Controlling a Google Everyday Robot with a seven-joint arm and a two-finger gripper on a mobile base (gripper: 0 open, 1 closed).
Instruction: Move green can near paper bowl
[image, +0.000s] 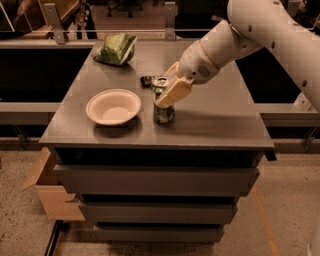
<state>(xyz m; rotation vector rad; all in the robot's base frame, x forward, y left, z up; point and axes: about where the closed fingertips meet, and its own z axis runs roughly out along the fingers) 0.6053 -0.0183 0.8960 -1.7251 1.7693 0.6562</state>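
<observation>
The green can (163, 111) stands upright on the grey table (210, 125), just right of the paper bowl (113, 106), with a small gap between them. The can has a silver top. My gripper (167, 92) comes in from the upper right on the white arm and is shut on the can's upper half, its tan finger (172, 93) lying across the can's front. The bowl is off-white, round and holds nothing.
A green chip bag (117, 49) lies at the table's back left. A small dark object (146, 80) lies just behind the can. A cardboard box (47, 190) sits on the floor at the lower left. Drawers fill the cabinet front below the tabletop.
</observation>
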